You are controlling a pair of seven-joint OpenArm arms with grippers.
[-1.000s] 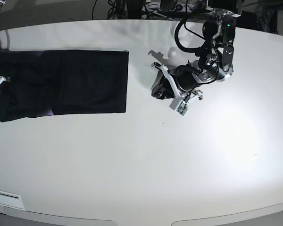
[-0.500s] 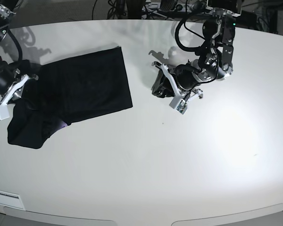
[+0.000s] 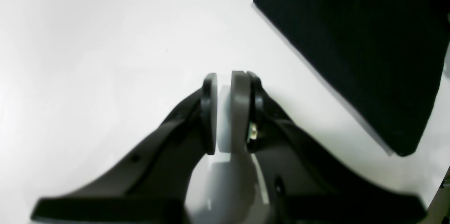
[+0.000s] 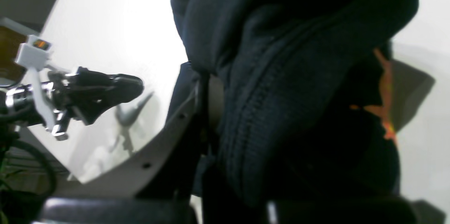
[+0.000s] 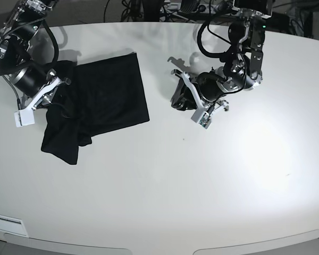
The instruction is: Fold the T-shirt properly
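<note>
The soft black cloth T-shirt [image 4: 281, 76] looks matt, smooth where it lies flat and rumpled where it bunches, with a ribbed, stitched texture along one fold; its orange print [image 4: 383, 101] shows against the dull fabric. The broad white tabletop [image 5: 202, 186] is smooth and slightly glossy, throwing back a bright patch of light. The black and silver right arm [image 5: 29, 69] and left arm [image 5: 244, 58] mix dark, plastic-looking parts with shiny, metallic-looking ones.
</note>
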